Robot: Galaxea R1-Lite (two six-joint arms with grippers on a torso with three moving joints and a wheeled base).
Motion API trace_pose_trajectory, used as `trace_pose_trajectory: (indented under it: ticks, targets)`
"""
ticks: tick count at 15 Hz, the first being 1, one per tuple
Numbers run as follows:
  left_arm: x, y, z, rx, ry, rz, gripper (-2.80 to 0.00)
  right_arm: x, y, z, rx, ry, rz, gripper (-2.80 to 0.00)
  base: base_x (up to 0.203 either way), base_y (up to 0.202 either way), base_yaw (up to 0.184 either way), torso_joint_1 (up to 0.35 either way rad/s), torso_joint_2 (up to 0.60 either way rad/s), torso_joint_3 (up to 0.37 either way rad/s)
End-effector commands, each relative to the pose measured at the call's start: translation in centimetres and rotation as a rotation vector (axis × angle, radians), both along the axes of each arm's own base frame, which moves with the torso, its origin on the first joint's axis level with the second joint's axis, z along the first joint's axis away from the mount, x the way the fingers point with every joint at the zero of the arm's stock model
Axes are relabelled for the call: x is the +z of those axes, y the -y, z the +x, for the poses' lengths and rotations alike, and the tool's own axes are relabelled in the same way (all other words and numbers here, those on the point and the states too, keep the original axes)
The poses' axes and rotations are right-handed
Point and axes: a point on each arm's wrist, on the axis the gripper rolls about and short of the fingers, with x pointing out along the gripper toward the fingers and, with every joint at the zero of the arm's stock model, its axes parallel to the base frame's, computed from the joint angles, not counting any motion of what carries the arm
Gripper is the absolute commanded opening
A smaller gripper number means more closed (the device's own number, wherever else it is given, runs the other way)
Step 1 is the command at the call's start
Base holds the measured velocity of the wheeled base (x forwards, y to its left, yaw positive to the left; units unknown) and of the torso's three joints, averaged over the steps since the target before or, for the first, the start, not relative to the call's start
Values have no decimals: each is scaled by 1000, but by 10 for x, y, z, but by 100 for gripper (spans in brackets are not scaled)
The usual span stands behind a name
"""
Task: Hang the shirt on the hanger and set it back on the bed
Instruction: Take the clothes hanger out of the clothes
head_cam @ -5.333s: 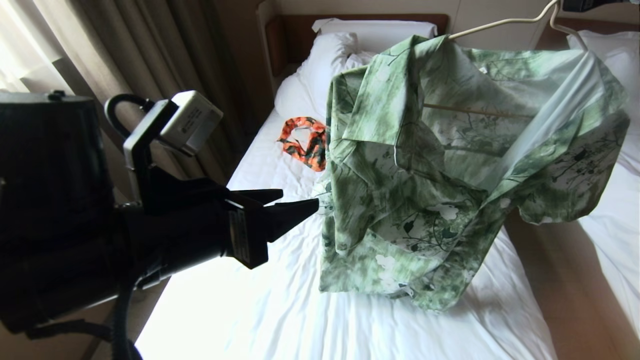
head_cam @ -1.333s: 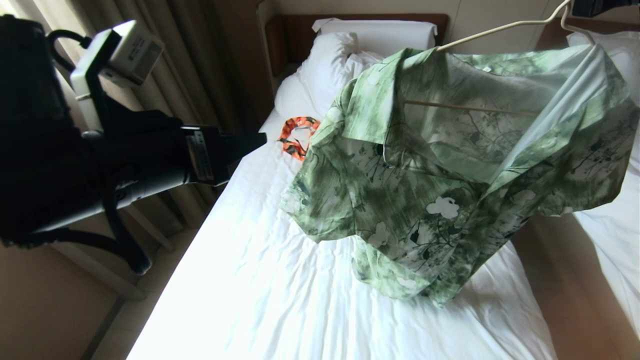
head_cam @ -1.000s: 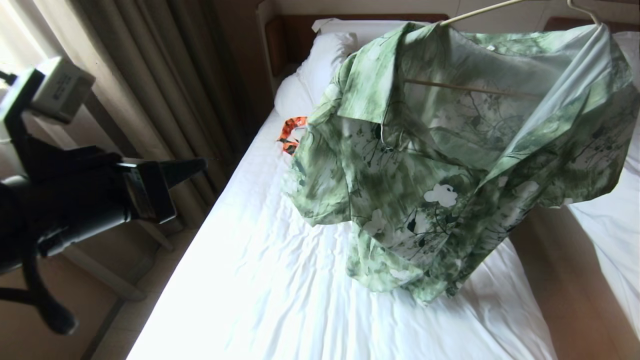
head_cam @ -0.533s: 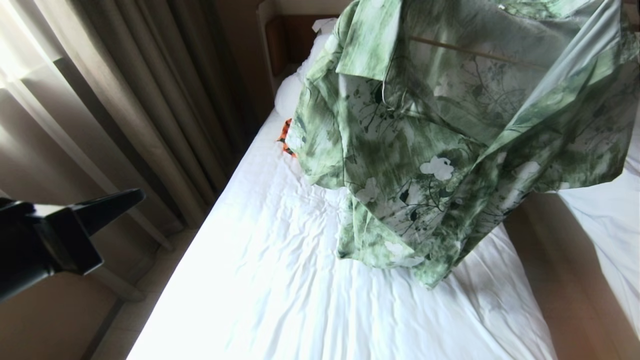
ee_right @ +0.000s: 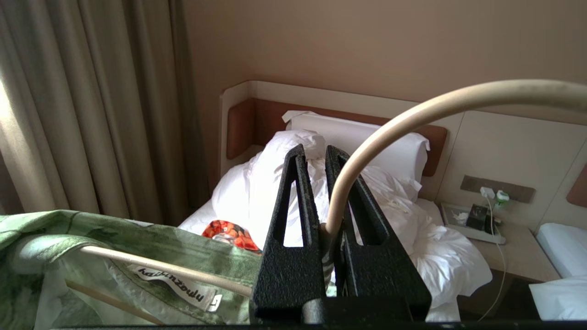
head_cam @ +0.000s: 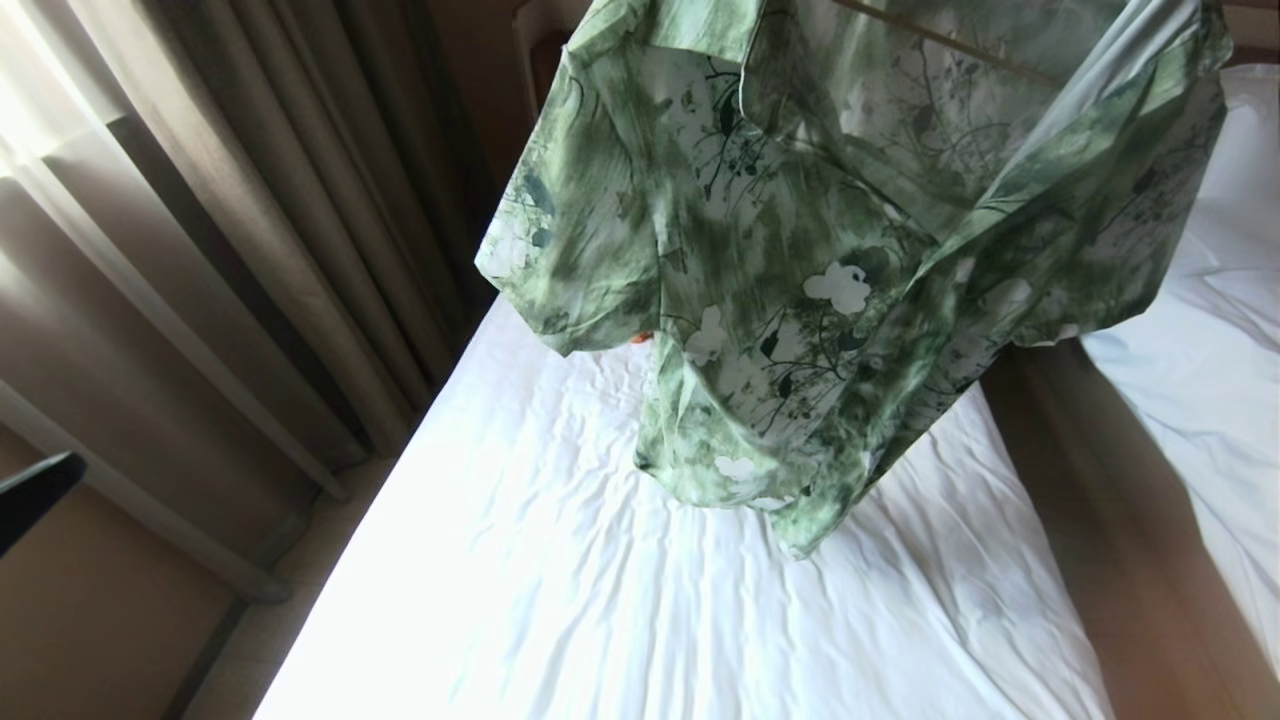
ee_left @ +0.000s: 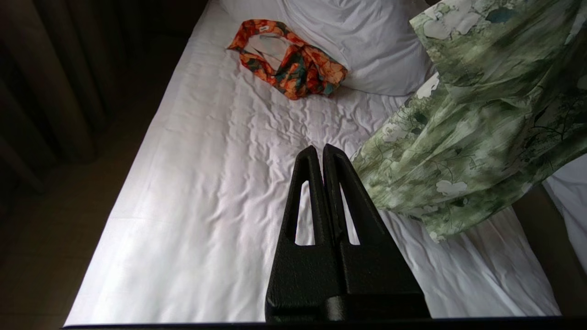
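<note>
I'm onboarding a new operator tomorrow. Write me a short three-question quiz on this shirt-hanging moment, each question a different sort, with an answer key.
1. True or false: the streaky green and white flowered shirt lies flat on the white-sheeted bed.
2. What does the right gripper clamp? A) the shirt's collar B) the cream-white plastic hanger C) nothing
3. Fill in: the left gripper is shut and holds ____.

Key: 1. False, it hangs above the sheet on the hanger. 2. B. 3. nothing.
</note>
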Motion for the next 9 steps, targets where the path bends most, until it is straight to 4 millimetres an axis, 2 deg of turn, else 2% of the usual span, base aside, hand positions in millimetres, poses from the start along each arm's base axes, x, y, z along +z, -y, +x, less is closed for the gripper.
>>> trace_pose_trajectory:
  ticks: [1, 9]
  targets:
    - [-2, -6, -14, 19, 51, -24, -280, -2, -2, 5, -7, -9, -4, -280, 0, 0, 0, 0, 0, 0]
    - [-11, -12, -30, 63, 56, -28, -280, -2, 0, 4, -54, -18, 8, -280, 0, 0, 0, 0, 0, 0]
